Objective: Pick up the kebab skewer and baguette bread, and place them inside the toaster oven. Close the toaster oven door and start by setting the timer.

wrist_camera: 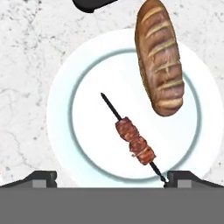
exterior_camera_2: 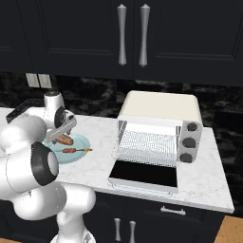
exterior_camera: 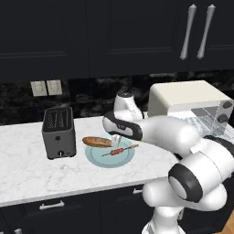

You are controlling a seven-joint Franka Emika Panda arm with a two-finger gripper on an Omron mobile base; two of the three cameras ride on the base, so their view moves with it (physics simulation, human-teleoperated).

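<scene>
I have the gripper (wrist_camera: 109,178) hanging over the pale blue plate (wrist_camera: 61,109) on the marble counter (exterior_camera: 27,169), jaws spread as wide as they go and nothing between them. In the hand view the kebab skewer (wrist_camera: 133,141) lies directly below the hand, on the plate's middle, its long axis running diagonally from the dark bare end at upper left down to the tip beside my right fingertip (wrist_camera: 181,177). The meat chunks sit on the lower half of the stick, closer to that finger than to the other. As I judge it, this diagonal is what the next move depends on: the line between my fingertips runs across the view, so the stick crosses it at a slant, and I would want to roll the wrist until the jaws straddle it squarely before going down.

The baguette bread (wrist_camera: 159,57) lies further off on the same plate, along its rim, apart from the skewer and roughly upright in the hand view.

From the right base view the toaster oven (exterior_camera_2: 159,126) stands well off to the right of the plate, its door (exterior_camera_2: 144,174) folded down flat, rack exposed. A dark slot toaster (exterior_camera: 58,132) sits just left of the plate
</scene>
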